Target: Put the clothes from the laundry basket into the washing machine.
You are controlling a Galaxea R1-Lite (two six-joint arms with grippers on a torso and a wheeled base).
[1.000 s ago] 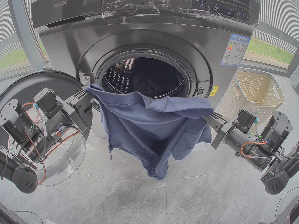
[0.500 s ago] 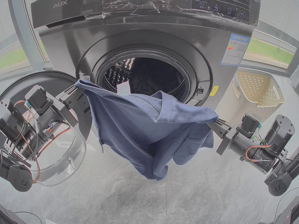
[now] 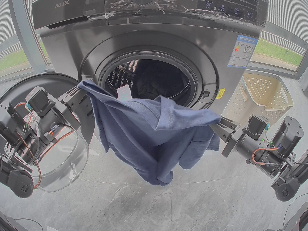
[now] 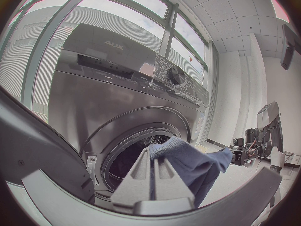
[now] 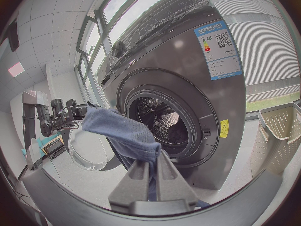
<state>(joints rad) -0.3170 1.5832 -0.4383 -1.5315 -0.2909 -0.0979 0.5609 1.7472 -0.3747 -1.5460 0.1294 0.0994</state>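
Before the open washing machine [image 3: 64, 48], a dark blue shirt [image 3: 144, 135] hung spread between two grippers, outside the drum [image 3: 154, 77] and above the grey floor [image 3: 192, 206]. Since a second earlier the left gripper [image 3: 82, 89] had drawn outward toward the open door [image 3: 35, 87], and the right gripper [image 3: 214, 125] had stayed at about the same height (the machine had not shifted in the head view, so the camera had held still). The shirt's top edge, nearly flat before, had bunched into a folded hump near the middle, and a small white label [image 3: 123, 93] had turned up into sight at the collar. The left gripper's fingers were pinched together on an upper corner of the cloth, and the right gripper's were opening at the other, as both wrist views showed. The fabric sagged from the two corners in soft folds to a low point between the arms. A cream laundry basket [image 3: 284, 95] stood beside the machine on the robot's right.
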